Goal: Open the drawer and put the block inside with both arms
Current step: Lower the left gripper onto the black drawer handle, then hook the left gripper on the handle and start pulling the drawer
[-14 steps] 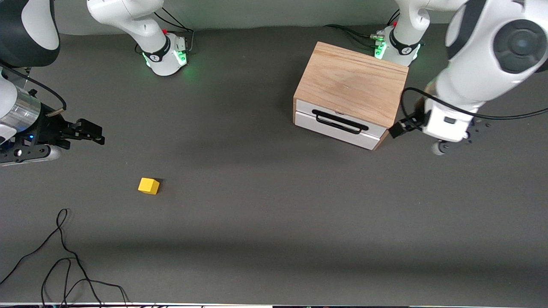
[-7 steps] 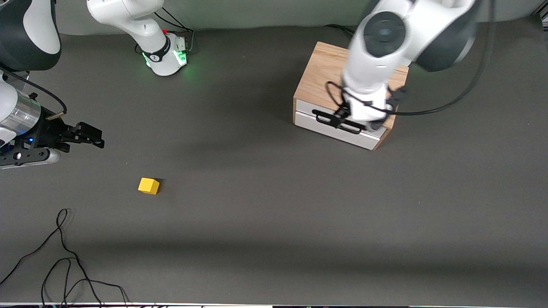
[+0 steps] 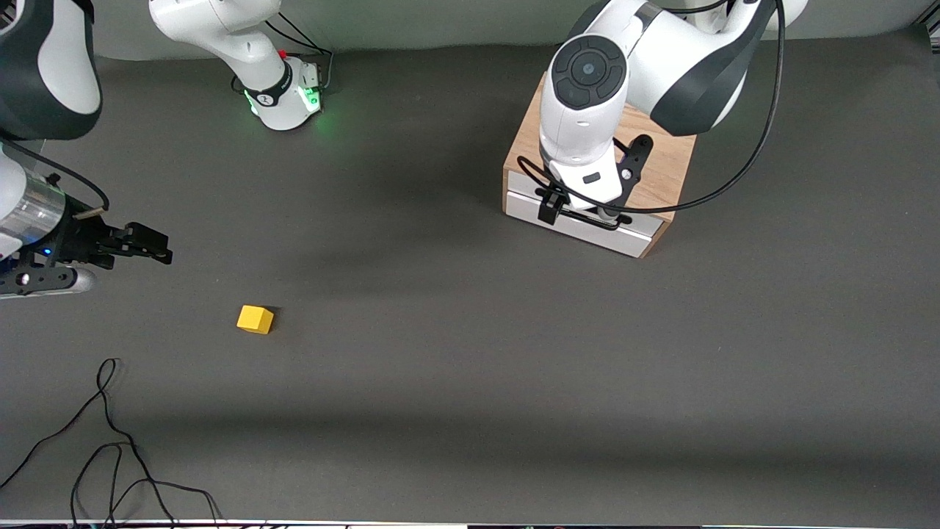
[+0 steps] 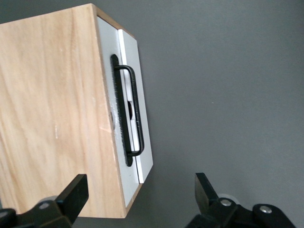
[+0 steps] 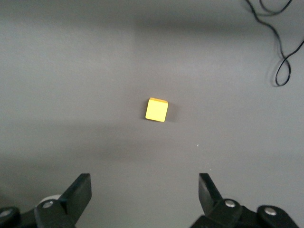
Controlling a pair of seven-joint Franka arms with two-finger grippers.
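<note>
Drawer (image 3: 580, 224) sits shut in your cabinet (image 3: 661, 176) — left gripper (image 3: 584, 213) hangs over its handle (image 4: 133, 111), fingers spread. Your right gripper (image 3: 150, 246) hovers spread too — block (image 3: 255, 319) rests on the table (image 3: 470, 367), apart.

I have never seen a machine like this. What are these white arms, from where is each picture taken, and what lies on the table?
These are two robot arms fixed to a dark table, each ending in a black two-finger gripper. One picture looks down from a high camera facing the robots. The other two come from cameras on the arms' wrists, so you see the fingertips at the edge.

On the table stand a light-wood cabinet with a shut white drawer and black handle, a small yellow block, and a loose black cable.

The left gripper is open over the cabinet's front, by the handle, gripping nothing. The right gripper is open too, over bare table near the block. Nothing is held.
</note>
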